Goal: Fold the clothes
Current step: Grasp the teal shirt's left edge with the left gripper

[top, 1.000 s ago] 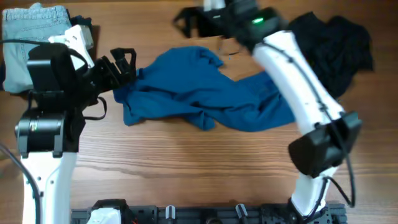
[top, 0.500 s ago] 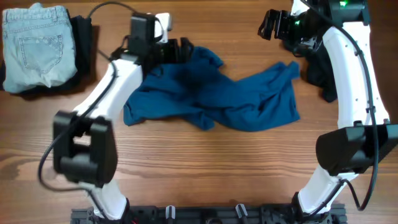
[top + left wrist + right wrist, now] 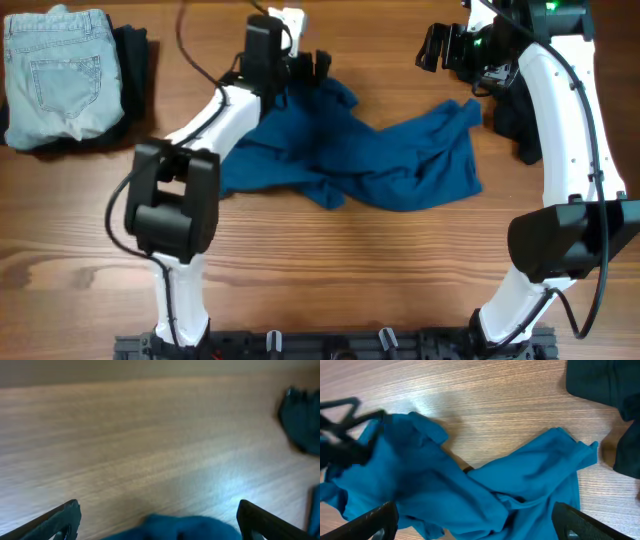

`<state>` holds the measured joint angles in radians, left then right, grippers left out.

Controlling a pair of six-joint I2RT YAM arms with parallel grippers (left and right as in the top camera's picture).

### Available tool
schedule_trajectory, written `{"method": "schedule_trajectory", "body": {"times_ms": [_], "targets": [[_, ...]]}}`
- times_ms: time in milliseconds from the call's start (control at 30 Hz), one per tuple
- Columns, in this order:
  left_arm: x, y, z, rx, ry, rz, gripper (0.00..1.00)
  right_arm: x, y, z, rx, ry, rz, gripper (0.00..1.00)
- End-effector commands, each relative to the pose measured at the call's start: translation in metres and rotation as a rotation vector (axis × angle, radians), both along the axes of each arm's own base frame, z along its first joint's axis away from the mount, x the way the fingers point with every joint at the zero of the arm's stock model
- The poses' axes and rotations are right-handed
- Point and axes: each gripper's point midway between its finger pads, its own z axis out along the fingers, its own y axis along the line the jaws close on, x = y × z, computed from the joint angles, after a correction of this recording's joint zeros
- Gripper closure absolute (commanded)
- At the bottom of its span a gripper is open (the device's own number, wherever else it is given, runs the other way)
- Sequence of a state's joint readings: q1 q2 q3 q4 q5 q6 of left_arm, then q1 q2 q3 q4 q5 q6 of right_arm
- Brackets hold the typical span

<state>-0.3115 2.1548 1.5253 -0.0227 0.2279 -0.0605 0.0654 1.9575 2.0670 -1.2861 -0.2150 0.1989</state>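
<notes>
The clothes (image 3: 370,150) lie crumpled mid-worktop (image 3: 330,270), toward its far edge; left gripper (image 3: 312,68) and right gripper (image 3: 436,46) hover nearby, spread wide and empty; no fold made yet, everything remains

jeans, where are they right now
In the overhead view the jeans lie folded at the table's far left corner, on dark cloth, apart from the blue garment.

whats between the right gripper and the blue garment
Only bare table. In the overhead view, nothing lies between the open right gripper and the blue garment.
</notes>
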Motion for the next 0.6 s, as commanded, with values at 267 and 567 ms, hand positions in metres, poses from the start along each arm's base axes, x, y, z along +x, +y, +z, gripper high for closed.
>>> {"method": "schedule_trajectory", "body": {"times_ms": [267, 567], "targets": [[-0.009, -0.011, -0.051, 0.194, 0.005, -0.109, 0.09, 0.000, -0.003, 0.009, -0.025, -0.027, 0.004, 0.05], [0.002, -0.006, -0.058, 0.222, -0.028, -0.032, 0.56, 0.002, -0.003, 0.009, -0.024, -0.036, 0.004, 0.10]]}}
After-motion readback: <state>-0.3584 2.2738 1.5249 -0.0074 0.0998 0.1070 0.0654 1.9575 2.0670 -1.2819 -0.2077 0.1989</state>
